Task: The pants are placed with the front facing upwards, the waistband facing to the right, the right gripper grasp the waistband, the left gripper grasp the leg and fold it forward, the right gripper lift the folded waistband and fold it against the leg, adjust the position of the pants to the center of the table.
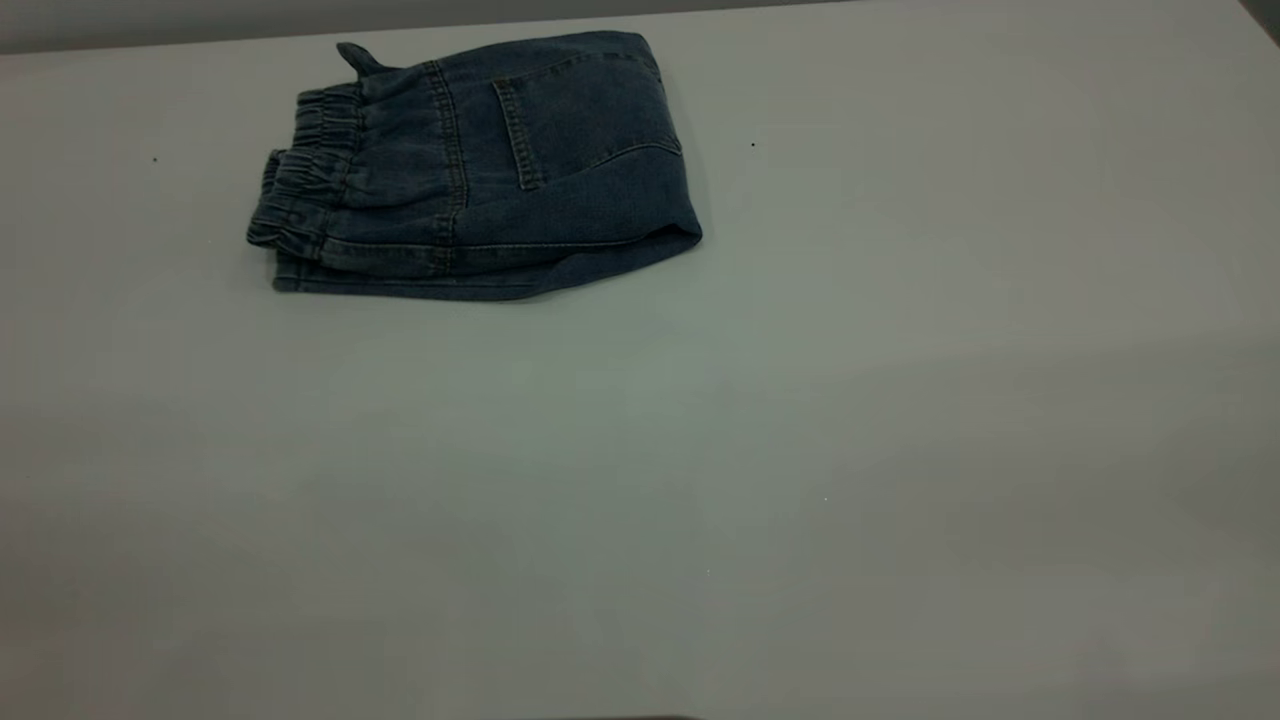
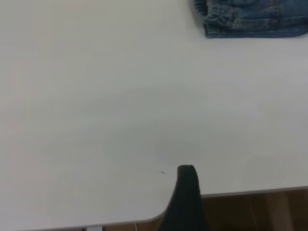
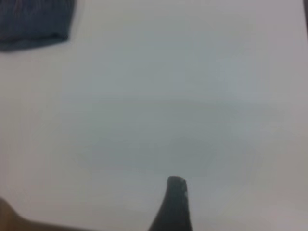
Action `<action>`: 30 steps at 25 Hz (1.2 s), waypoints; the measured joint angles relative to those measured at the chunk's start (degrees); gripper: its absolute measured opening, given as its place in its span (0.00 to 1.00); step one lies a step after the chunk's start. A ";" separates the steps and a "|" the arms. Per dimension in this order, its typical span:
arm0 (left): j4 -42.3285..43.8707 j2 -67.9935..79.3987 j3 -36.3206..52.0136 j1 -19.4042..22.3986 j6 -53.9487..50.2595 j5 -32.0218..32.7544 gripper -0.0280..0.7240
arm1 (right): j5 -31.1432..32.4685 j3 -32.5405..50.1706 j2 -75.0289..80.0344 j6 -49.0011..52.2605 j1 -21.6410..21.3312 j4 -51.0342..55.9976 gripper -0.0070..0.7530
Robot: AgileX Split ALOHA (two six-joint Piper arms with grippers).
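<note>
The pants (image 1: pixel 560 170) lie folded into a compact blue denim bundle at the far left of the table (image 1: pixel 700 450), near its back edge. A rear patch pocket (image 1: pixel 520 130) faces up. The puckered waistband (image 1: pixel 300 190) forms the bundle's left end. The leg is folded in and cannot be singled out. Neither arm appears in the exterior view. The left wrist view has a dark part of my left gripper (image 2: pixel 185 197) over the table's near edge, far from the pants (image 2: pixel 255 19). My right gripper (image 3: pixel 173 204) hovers over bare table, with a corner of the pants (image 3: pixel 33 21) far off.
The white tabletop spreads wide in front of and to the right of the bundle. In the left wrist view the table's edge (image 2: pixel 250 191) and rounded corner show, with brown floor beyond. A small dark speck (image 1: pixel 753 144) marks the table right of the pants.
</note>
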 joint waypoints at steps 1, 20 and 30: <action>0.00 0.00 0.00 0.30 0.00 0.05 0.81 | 0.00 0.00 -0.80 0.00 -0.39 0.12 0.77; -0.11 0.00 0.00 0.48 0.00 0.17 0.81 | 0.11 0.00 -3.89 0.09 -1.10 0.91 0.77; -0.17 0.00 0.00 0.48 0.00 0.17 0.81 | 0.01 0.00 -3.89 11.17 -1.10 -9.03 0.77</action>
